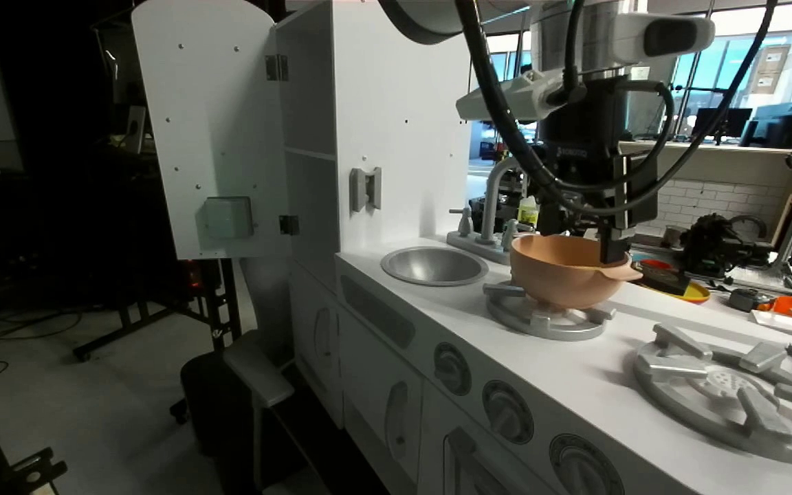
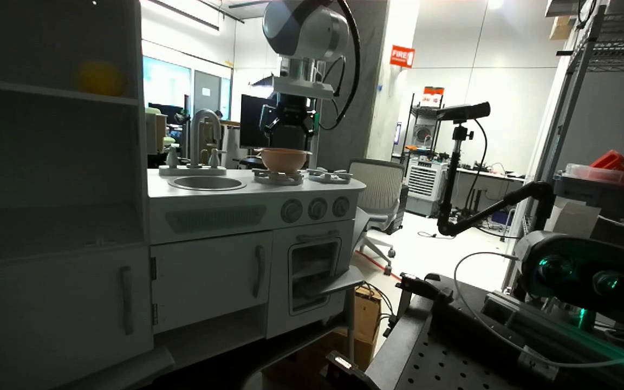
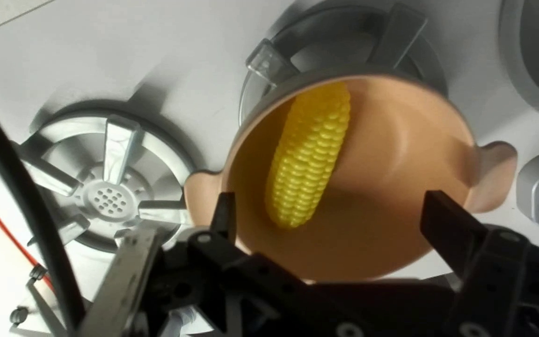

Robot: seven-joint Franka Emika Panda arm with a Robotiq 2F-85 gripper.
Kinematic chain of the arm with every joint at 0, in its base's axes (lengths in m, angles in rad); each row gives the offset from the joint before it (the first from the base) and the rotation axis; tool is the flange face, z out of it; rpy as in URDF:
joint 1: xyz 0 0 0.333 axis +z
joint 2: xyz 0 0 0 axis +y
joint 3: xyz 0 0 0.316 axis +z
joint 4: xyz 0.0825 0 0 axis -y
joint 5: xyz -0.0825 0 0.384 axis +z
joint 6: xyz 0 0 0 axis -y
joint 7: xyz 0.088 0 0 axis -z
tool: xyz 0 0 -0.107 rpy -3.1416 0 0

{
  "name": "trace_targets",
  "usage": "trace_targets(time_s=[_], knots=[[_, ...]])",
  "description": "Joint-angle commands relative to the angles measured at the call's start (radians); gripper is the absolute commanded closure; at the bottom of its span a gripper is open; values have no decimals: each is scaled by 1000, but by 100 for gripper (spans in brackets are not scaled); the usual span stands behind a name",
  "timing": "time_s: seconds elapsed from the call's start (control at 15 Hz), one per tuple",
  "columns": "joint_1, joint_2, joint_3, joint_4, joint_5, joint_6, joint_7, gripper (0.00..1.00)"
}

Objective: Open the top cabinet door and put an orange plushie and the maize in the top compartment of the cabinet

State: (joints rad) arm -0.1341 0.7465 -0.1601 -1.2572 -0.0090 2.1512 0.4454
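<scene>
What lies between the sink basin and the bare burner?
A second burner carrying the tan bowl, as both exterior views show; the wrist view shows the maize inside that bowl.

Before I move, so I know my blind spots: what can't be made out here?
Maize: in both exterior views, hidden by the wall of the bowl.
Orange plushie: in an exterior view, surface details lost in shadow.
Cabinet: in both exterior views, top cut off by the upper edge.
Sink: in the wrist view, cut off by the right edge.
</scene>
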Motion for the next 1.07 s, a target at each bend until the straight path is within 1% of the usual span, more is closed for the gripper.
trace_targets(time_s=[0.0, 0.53, 0.93, 1.0], knots=[[-2, 32, -2, 68, 28, -37, -1, 0], [-7, 97, 6, 117, 34, -41, -10, 0], [-7, 138, 9, 163, 34, -66, -11, 0], [-4, 138, 8, 168, 32, -76, -8, 19]])
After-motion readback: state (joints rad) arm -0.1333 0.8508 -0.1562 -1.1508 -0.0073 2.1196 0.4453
